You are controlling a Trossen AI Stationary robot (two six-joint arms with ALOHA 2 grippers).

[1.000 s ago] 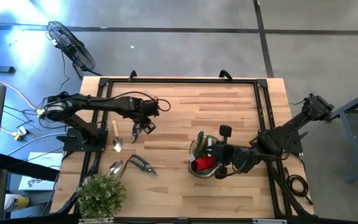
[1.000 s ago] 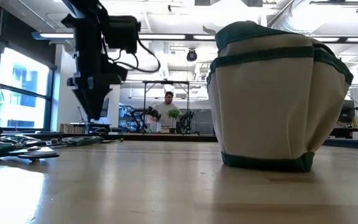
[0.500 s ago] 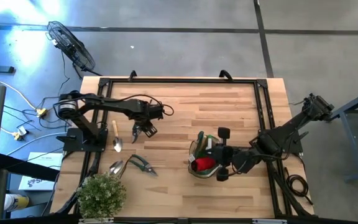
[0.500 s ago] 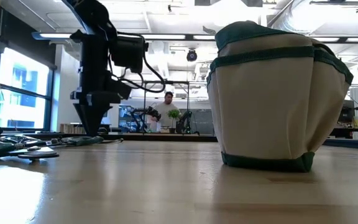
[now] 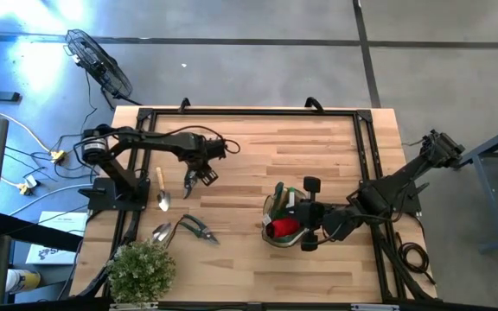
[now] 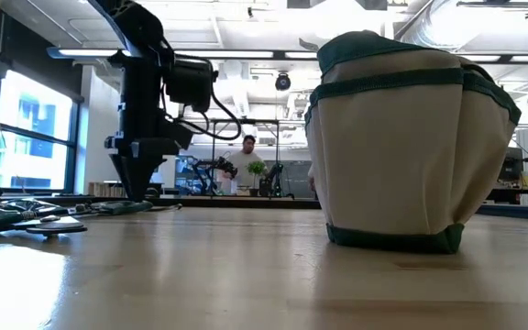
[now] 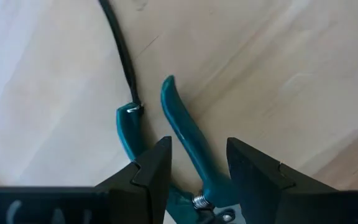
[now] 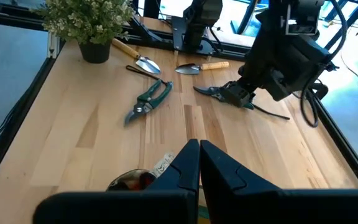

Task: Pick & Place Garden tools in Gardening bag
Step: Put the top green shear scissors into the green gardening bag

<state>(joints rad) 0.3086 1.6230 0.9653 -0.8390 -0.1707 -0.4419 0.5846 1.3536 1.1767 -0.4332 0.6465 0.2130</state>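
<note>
Left gripper (image 5: 199,176), fingers spread, straddles teal pruners (image 7: 188,146) (right gripper (image 8: 199,163) pressed together).

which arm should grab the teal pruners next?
Left. Its gripper is open, fingers straddling one handle of the teal pruners. Right gripper sits shut over the bag, far off.

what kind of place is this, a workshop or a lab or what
Most likely a robotics lab in a large open industrial room: a wooden table with a black frame stands on bare concrete, exposed ducts and strip lights hang overhead, and a person stands far back at what looks like another robot rig.
</note>
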